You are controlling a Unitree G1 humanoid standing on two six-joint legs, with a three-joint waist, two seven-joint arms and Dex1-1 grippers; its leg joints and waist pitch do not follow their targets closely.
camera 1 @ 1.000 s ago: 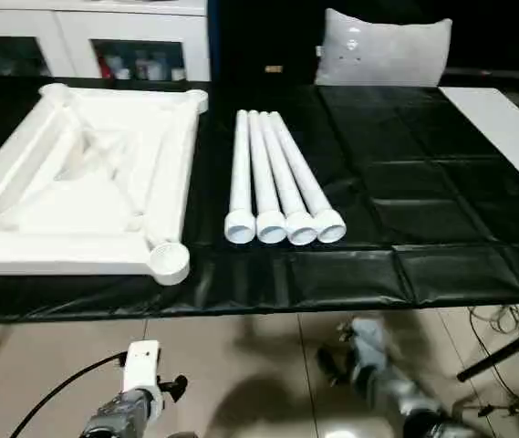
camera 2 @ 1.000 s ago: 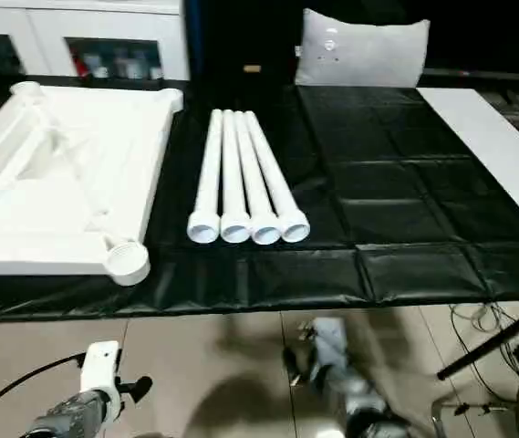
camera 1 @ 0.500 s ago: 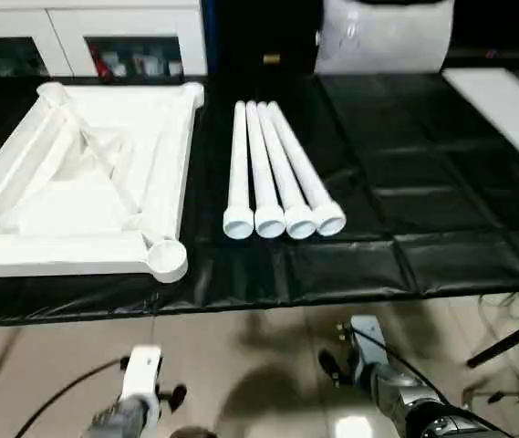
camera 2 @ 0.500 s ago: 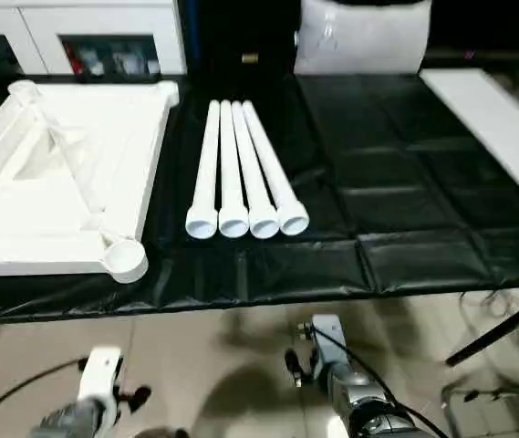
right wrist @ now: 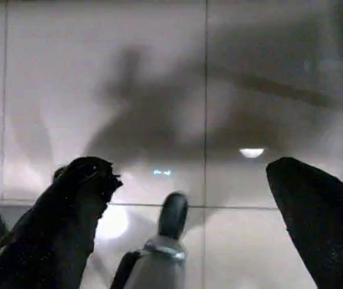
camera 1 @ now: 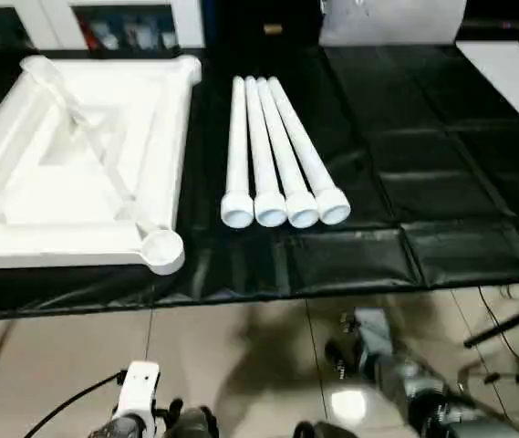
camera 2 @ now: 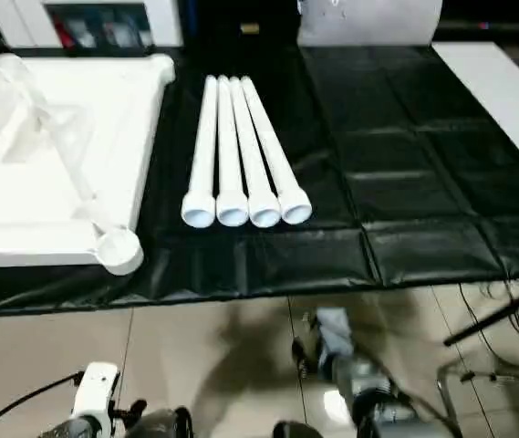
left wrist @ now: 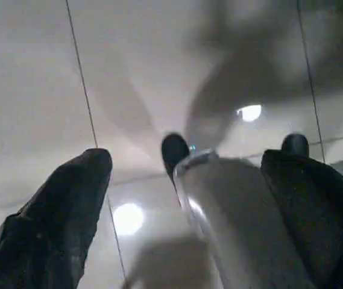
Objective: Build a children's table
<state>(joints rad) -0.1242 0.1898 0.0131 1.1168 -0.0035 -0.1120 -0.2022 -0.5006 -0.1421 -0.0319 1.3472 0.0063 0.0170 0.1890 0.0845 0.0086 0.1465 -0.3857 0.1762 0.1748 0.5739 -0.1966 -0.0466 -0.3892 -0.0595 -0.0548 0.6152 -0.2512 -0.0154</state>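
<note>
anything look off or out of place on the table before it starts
Nothing stands out. The table top lies underside up on the black sheet, and the four legs lie side by side to its right, wide ends toward the robot. Both grippers hang open over the floor, holding nothing.

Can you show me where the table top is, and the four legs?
Table top (camera 1: 163, 137), left eye view, on its right rim.
Legs (camera 1: 273, 146), left eye view, midway along the third leg.

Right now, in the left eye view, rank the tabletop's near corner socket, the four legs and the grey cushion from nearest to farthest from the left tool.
1. Near corner socket, at the cloth's front edge, just above the left tool.
2. Four legs, to the socket's right.
3. Grey cushion, far side, at the back.
</note>
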